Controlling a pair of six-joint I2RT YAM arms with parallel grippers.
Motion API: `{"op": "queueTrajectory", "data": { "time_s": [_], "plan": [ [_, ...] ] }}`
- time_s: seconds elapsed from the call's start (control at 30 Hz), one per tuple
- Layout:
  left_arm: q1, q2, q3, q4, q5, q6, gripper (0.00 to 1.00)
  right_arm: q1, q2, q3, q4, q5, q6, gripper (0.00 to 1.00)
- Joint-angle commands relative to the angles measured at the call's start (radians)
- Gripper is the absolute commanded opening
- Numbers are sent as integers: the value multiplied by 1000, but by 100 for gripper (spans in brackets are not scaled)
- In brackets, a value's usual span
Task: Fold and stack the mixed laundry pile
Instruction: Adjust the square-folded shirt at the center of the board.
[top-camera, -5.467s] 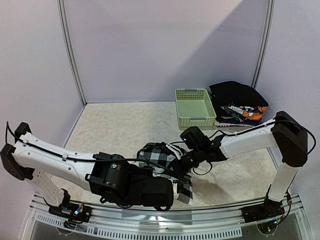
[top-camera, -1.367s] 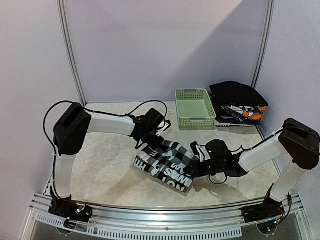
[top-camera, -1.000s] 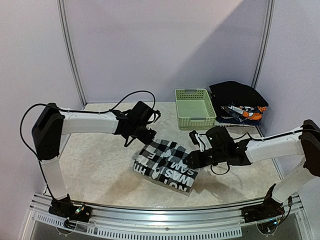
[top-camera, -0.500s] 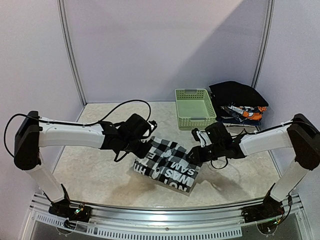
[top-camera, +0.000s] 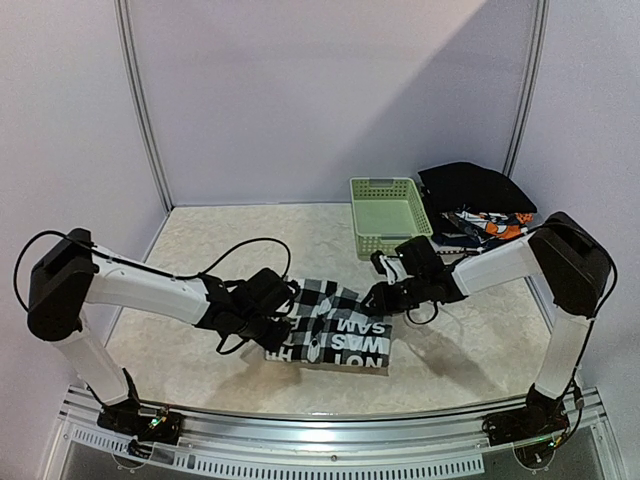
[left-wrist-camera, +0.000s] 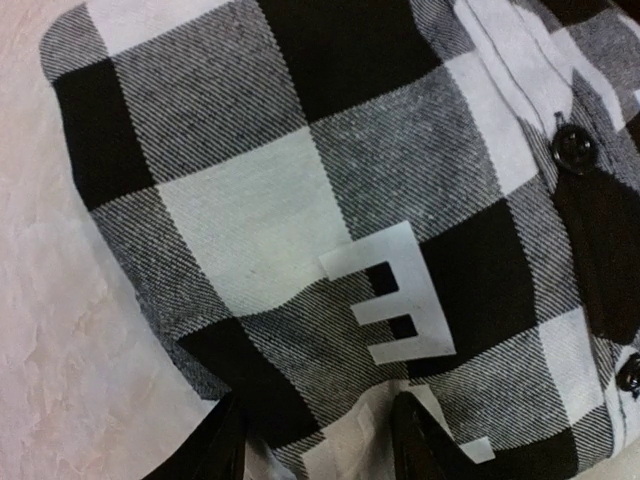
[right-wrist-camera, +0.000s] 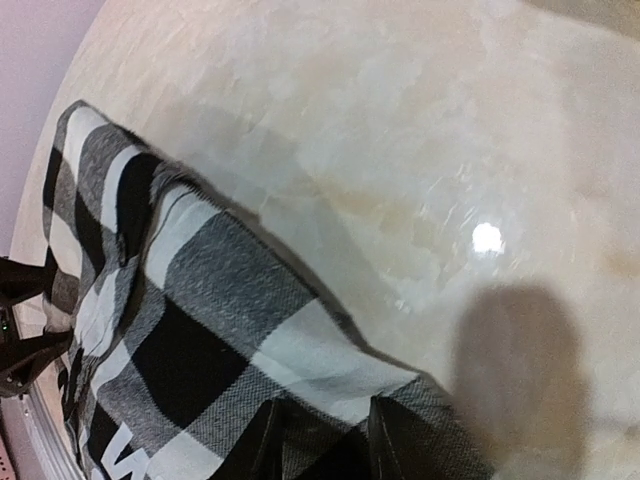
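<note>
Step in hand: you are handling the black-and-white checked shirt (top-camera: 335, 322). It is lying as a compact folded rectangle near the middle of the desk (top-camera: 220, 250). By my reading the folding is about done and the carry to the stack is pending.
Left claw (top-camera: 278, 325): it is sitting at the shirt's left edge. In the wrist view its fingers (left-wrist-camera: 222, 450) are standing apart with checked cloth between them, and I cannot tell whether they are pinching it.
Right claw (top-camera: 380, 297): it is sitting at the shirt's far right corner. Its fingers (right-wrist-camera: 385, 430) are standing closer together, astride the hem, and again I cannot tell whether they are gripping.
Stack: a black cloth (top-camera: 470, 185) is lying on orange-blue-white printed pieces (top-camera: 490, 228) in the far right corner. It is just beside the pale green basket (top-camera: 388, 215) and well apart from the shirt.
Next move: you are needing a firm hold on both edges and an even lift, so the fold is not opening. Then you are setting the shirt on the black cloth.
Writing: white block letters are reading "SAM" and "WAS" in the top view, and an "E" is showing in the left wrist view. No brand tag is showing.
</note>
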Motion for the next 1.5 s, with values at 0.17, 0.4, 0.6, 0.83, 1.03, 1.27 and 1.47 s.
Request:
{"op": "queueTrajectory", "data": {
  "time_s": [0.17, 0.4, 0.6, 0.83, 1.03, 1.27, 1.47],
  "plan": [
    [-46, -106, -66, -60, -63, -143, 50, -34, 97, 292, -201, -56, -142, 33],
    [-53, -191, -13, -60, -162, -84, 51, -13, -80, 255, -279, -70, -114, 41],
    [-15, -138, 83, -27, -189, 12, 52, 62, -242, 115, -292, -65, -66, 47],
    [60, -15, 158, 16, -134, 69, 51, 186, -332, -49, -230, -53, 19, 48],
    [94, 43, 157, 49, -109, 83, 50, 195, -372, -191, -167, -1, 71, 47],
    [100, 68, 146, 56, -108, 80, 49, 195, -312, -234, -139, 37, 72, 47],
    [100, 81, 133, 60, -116, 74, 48, 194, -291, -269, -128, 61, 77, 47]
  ]
}}
